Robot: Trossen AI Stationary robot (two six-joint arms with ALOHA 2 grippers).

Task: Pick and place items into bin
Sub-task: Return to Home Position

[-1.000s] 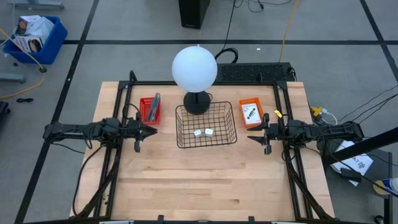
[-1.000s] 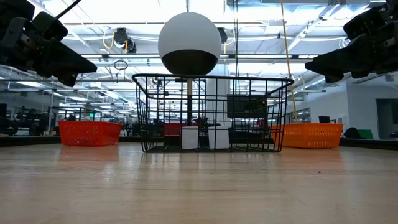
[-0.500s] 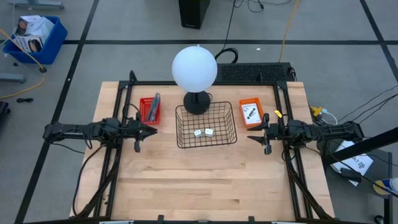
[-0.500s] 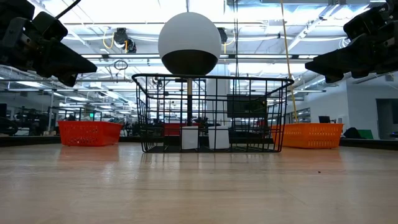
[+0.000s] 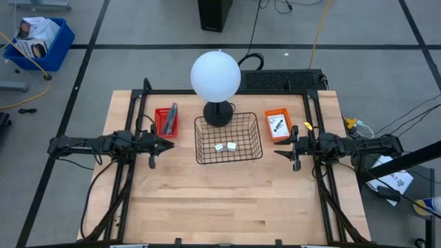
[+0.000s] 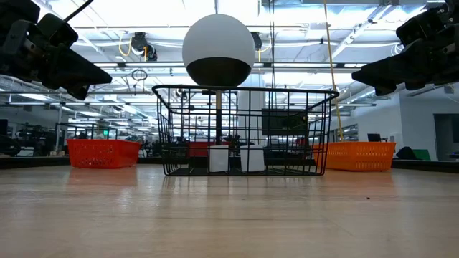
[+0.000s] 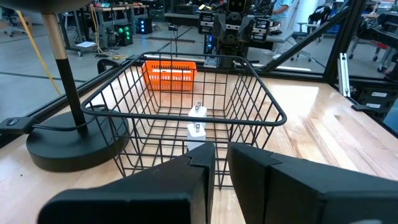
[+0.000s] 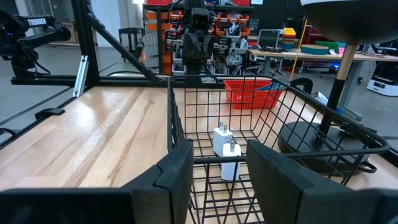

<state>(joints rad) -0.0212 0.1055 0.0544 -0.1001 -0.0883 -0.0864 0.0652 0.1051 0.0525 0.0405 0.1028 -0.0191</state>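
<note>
From overhead we get what the level camera cannot give us. The orange bin on the right holds a white card with a dark mark. The red bin on the left holds a grey tool lying along its right wall. At table height both bins show us only their side walls and nothing inside.

Between them sits the wire basket, with a left white block and a right white block side by side on its floor toward the near side. The wrist cameras add a small stub standing on top of each block.

The globe lamp stands just beyond the basket's far rim, and from above its globe hides little of its own dark base.

The left gripper hangs above the table, left of the basket and just nearer than the red bin, pointing right. Its fingers are drawn almost together with only a slit between them, gripping nothing. The right gripper mirrors it, nearer than the orange bin and pointing left, with its fingers parted wider and empty.
</note>
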